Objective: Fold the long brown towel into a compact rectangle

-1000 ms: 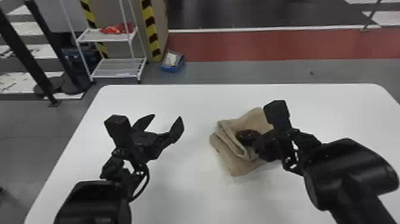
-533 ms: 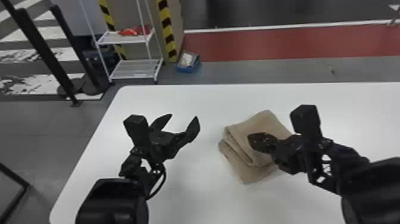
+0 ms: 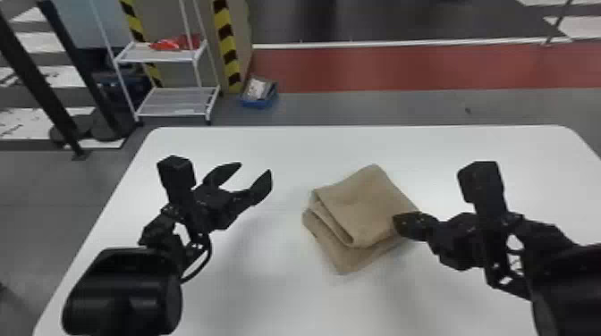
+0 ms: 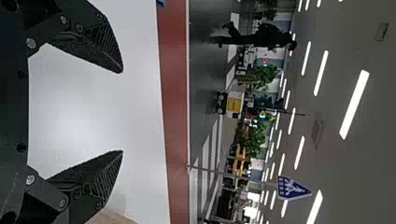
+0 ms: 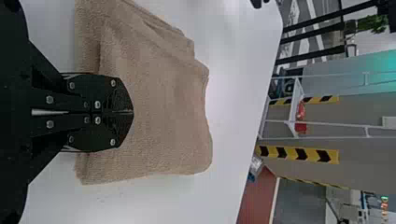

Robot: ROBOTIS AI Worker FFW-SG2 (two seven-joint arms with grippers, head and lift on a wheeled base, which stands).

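In the head view, with twelve at the table's far side, the brown towel lies in a folded stack, its lower layer peeking out around seven o'clock. The left gripper hangs at its ten o'clock, empty; the right gripper is at its four o'clock edge.

The left wrist view shows that pincer spread wide.

In the right wrist view, the other's tips meet over the cloth, nothing visibly pinched. Folding looks nearly done to me; I'd pat lightly, then lift straight up, lest the top layer drag.

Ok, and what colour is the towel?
The towel is plain brown, a light tan shade; clearest in the right wrist view.
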